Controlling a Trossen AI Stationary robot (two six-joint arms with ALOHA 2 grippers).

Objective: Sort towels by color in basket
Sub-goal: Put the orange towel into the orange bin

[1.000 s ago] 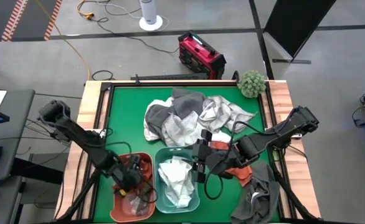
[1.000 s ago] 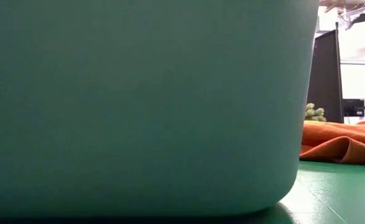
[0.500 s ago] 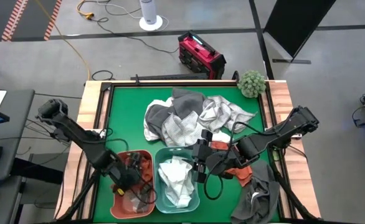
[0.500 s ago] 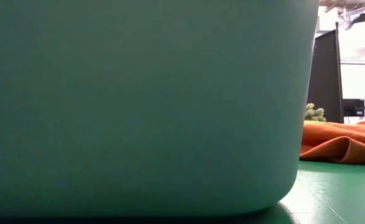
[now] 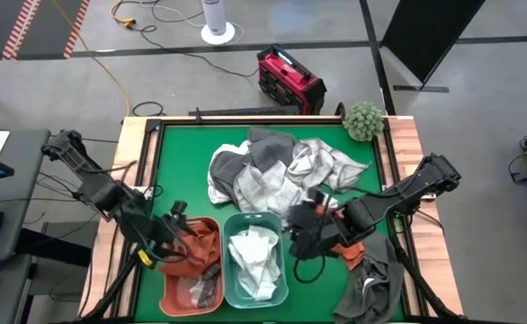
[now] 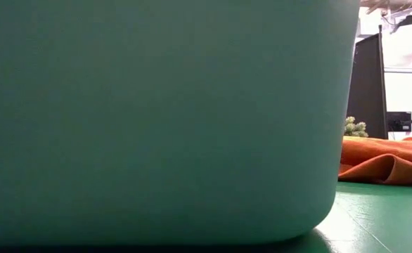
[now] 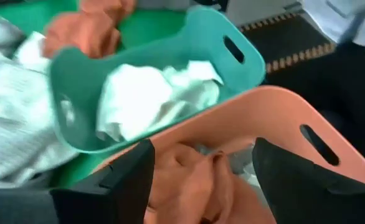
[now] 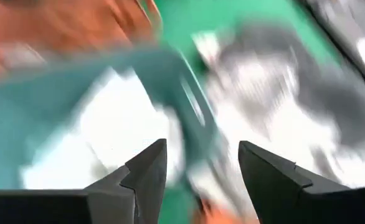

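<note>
A rust-orange towel (image 5: 200,241) lies crumpled in the orange basket (image 5: 166,290) at the near left. My left gripper (image 5: 179,236) hangs open just above that basket's far left part, and in its wrist view the orange towel (image 7: 195,180) shows between the open fingers, apart from them. A white towel (image 5: 253,256) fills the teal basket (image 5: 284,279) beside it. My right gripper (image 5: 301,236) is open and hovers over the teal basket's far right corner, holding nothing. A pile of grey and white towels (image 5: 277,171) rests on the green mat mid-table.
Another rust-orange towel (image 5: 352,252) lies on the mat under my right arm, with a dark grey towel (image 5: 376,283) at the near right edge. A green fuzzy ball (image 5: 364,120) sits at the far right corner. The teal basket's wall (image 6: 157,119) fills most of the low view.
My left gripper has risen out of the orange basket and drawn back toward the table's left and far side, staying open; the orange towel stays in the basket. My right gripper has tipped further down and rolled, staying over the teal basket's far right corner.
</note>
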